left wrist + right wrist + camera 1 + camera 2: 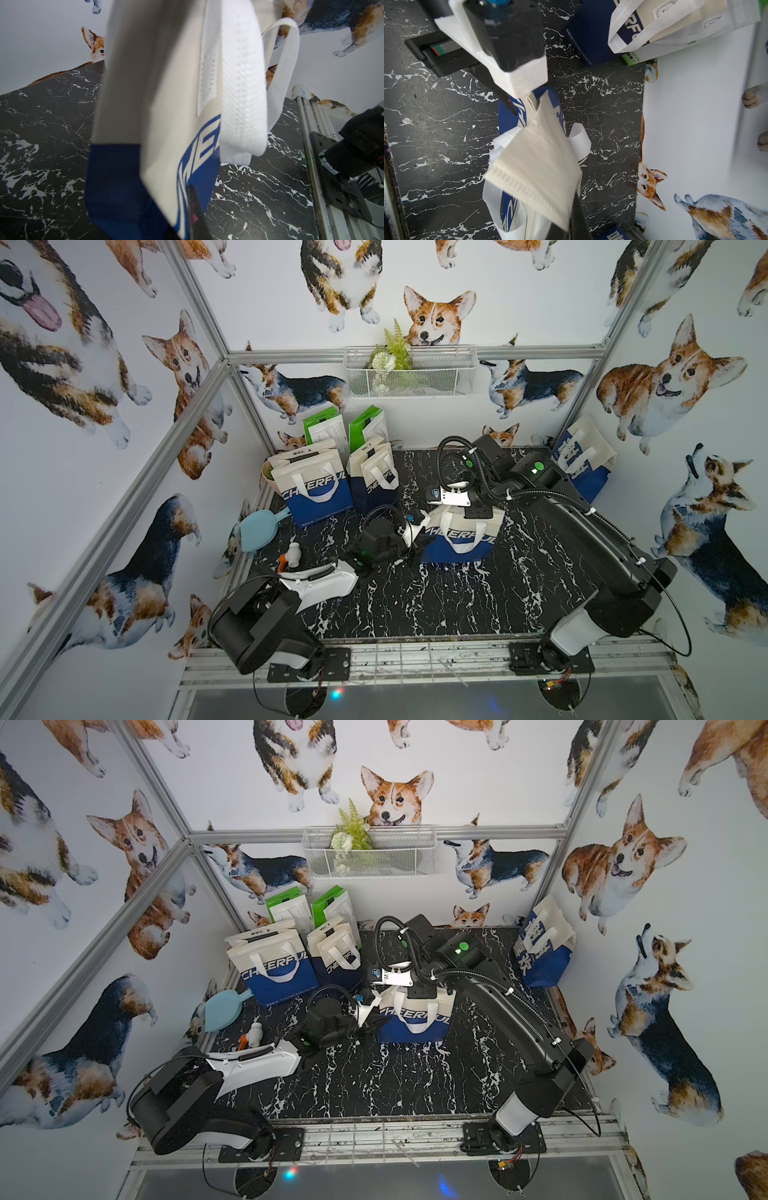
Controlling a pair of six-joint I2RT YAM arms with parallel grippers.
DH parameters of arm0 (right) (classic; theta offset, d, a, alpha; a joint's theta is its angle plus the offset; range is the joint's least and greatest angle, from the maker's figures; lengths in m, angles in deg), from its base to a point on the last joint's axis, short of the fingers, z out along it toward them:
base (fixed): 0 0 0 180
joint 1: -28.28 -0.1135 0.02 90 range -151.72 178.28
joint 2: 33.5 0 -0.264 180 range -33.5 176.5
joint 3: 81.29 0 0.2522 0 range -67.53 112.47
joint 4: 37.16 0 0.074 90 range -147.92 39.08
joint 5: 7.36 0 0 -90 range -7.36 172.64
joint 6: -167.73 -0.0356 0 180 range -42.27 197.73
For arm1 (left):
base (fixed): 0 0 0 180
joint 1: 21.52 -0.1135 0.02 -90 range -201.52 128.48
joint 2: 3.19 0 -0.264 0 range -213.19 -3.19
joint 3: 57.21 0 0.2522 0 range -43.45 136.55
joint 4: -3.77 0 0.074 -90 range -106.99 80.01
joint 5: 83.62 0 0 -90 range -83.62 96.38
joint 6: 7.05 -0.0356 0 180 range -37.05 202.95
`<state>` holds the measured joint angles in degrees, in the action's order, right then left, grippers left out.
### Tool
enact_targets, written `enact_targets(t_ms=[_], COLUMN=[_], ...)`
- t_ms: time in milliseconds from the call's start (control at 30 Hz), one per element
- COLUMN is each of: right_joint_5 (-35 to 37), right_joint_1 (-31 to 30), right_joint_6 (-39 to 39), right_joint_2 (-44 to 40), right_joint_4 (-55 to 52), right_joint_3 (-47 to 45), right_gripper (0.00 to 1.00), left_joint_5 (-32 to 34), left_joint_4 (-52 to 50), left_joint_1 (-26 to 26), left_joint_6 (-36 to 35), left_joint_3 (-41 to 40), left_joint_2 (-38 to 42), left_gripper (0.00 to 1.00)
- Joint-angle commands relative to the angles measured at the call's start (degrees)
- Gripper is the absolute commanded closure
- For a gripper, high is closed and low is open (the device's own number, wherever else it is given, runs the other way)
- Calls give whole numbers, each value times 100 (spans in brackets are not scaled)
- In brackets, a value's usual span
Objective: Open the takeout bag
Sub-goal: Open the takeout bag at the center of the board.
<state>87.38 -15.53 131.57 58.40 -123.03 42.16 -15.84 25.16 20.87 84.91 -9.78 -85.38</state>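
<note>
Black marbled surface (pixel 415 605): takeout bag (pixel 457 545) upright mid-surface, mouth flat. Grip: left fingers (pixel 194 201) clamped on bag's side edge; right fingers (pixel 577 209) clamped on top rim. Risk: either pinch catching both walls; pull tips bag, mouth unopened.

Both top views high, looking down over whole table (pixel 415 605). Wrist views close, sharing takeout bag (pixel 155 83).
</note>
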Motion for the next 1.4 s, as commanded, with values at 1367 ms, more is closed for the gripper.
enact_targets(t_ms=[1367], right_joint_5=[377], right_joint_1=[223], right_joint_6=[-425], right_joint_2=[-1194], right_joint_4=[1897], right_joint_3=[-2470], right_gripper=[85], left_joint_5=[147], left_joint_4=[-756], left_joint_1=[1], left_joint_6=[-73], left_joint_3=[26], left_joint_2=[-183], left_gripper=[100])
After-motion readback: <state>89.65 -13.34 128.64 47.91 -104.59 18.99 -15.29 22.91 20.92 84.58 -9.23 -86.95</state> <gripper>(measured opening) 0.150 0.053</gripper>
